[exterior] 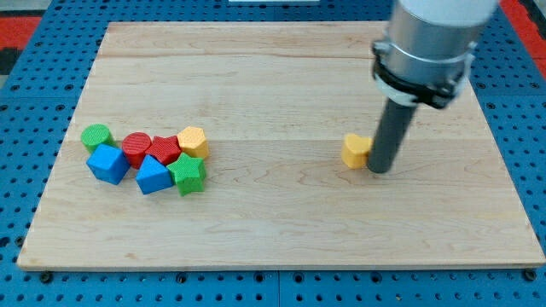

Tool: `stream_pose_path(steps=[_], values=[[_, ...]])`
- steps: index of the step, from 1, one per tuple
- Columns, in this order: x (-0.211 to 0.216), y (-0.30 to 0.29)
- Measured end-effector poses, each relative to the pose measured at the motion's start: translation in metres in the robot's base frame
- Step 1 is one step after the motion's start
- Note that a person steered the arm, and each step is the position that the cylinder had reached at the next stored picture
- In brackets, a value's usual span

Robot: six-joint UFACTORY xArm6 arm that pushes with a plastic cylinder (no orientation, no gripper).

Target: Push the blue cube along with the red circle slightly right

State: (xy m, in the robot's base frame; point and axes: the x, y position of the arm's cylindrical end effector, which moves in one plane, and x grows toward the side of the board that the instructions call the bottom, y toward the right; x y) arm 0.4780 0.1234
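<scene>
The wooden board (281, 77) carries a block cluster at the view's left; there the blue cube (107, 163) touches the red circle (136, 148). You are in the approach step: your tip (380, 168), beside a yellow block (355, 150), must next reach the cube's left. There is no pincer, only an upright rod.

pale wood board (273, 77), matt; blocks prob. ribbed plastic, e.g. blue cube (107, 164).

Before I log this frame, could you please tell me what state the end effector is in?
No jaws, holding nothing: my tip sits against the right side of the lone yellow block, far right of the blue cube.
</scene>
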Motion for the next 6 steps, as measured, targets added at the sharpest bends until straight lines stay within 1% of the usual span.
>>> stream_pose_path(steps=[1,2,3,4,5,6], values=[[-0.038,-0.041],[-0.067,-0.1],[-0.07,-0.114],[-0.057,-0.176],[-0.066,-0.198],[-0.096,-0.224]])
